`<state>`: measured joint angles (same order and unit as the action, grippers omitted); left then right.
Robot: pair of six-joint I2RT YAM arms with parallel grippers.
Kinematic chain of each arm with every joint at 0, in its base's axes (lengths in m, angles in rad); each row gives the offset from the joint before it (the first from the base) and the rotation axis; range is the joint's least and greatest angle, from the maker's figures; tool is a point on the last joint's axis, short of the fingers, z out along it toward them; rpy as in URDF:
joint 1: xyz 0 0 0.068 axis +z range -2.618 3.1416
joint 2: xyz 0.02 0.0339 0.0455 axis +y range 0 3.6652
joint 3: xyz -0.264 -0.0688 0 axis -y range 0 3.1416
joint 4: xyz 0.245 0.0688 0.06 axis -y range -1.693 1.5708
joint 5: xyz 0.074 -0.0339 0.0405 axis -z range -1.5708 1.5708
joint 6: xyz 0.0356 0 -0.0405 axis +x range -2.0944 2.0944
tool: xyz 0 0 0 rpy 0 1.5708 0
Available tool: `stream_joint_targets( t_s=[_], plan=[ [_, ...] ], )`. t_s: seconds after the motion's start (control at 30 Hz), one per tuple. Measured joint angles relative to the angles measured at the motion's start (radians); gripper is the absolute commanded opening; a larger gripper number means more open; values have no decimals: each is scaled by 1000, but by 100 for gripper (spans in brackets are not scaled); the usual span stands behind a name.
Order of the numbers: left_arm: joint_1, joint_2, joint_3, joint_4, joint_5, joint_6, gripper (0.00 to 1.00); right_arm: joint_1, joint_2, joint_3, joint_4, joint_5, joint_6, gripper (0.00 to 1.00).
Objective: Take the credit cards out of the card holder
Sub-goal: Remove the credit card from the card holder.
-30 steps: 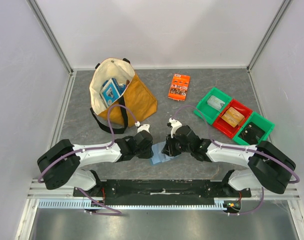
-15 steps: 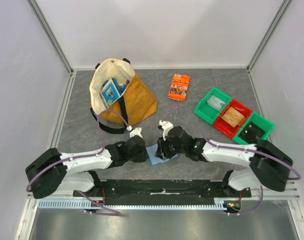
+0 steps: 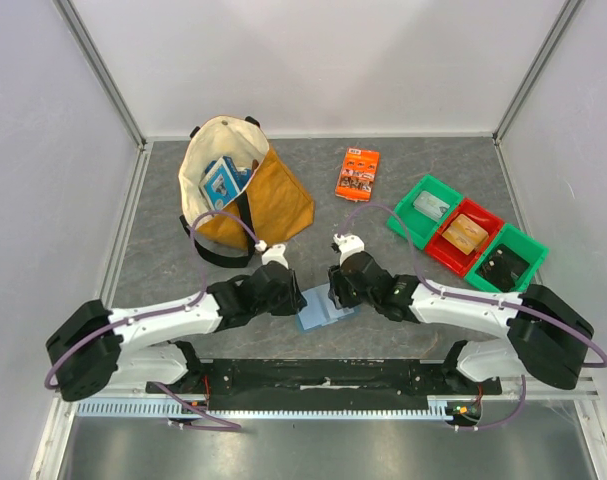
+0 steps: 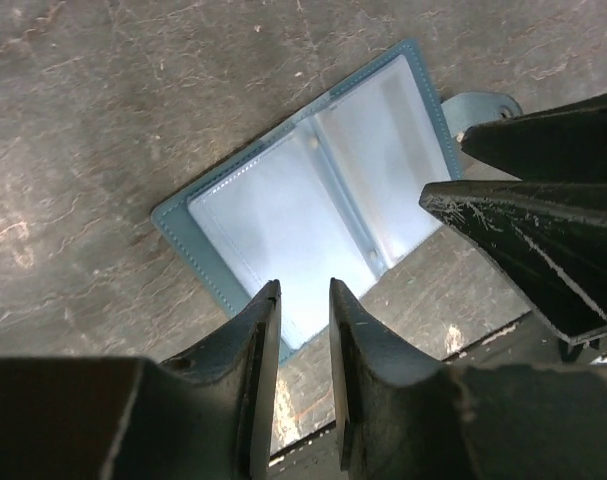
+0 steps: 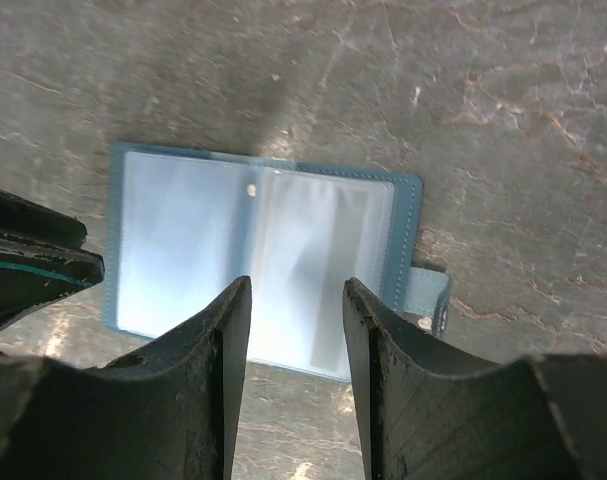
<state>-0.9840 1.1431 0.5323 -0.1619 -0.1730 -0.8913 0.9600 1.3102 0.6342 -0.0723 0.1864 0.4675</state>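
The card holder (image 3: 323, 306) lies opened flat on the grey table, a light-blue bifold with clear pockets (image 4: 313, 200) (image 5: 253, 250) and its small tab (image 5: 429, 296) sticking out. No card shows in its pockets. My left gripper (image 4: 303, 295) hovers open over its near-left edge with a narrow gap and nothing in it. My right gripper (image 5: 296, 290) is open over the right half, also with nothing in it. In the top view the grippers (image 3: 288, 290) (image 3: 336, 288) flank the holder. A tan-orange credit card (image 3: 465, 232) seems to lie in the red bin and a dark one (image 3: 503, 266) in the green bin beside it.
A tan and cream tote bag (image 3: 245, 196) holding a blue-and-white box (image 3: 223, 180) stands at the back left. An orange printed packet (image 3: 358, 172) lies at the back centre. A row of green and red bins (image 3: 408, 222) sits at the right. The table's front rail runs just below the holder.
Both grippers' jaws have widened and come off the card holder, which now lies open flat. Both arms swung left, and the right one came back again.
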Motion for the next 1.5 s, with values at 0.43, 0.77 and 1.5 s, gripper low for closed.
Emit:
stream_joint_targets(
  t_s=[0.43, 0.77, 1.5],
  plan=[
    [0, 223, 46, 17, 59, 14, 29, -11, 59, -26, -12, 29, 23, 51],
    [0, 223, 46, 18, 71, 14, 27, -27, 77, -39, -11, 22, 38, 53],
    [0, 225, 46, 18, 72, 14, 26, -35, 38, -39, -13, -59, 37, 40]
  ],
)
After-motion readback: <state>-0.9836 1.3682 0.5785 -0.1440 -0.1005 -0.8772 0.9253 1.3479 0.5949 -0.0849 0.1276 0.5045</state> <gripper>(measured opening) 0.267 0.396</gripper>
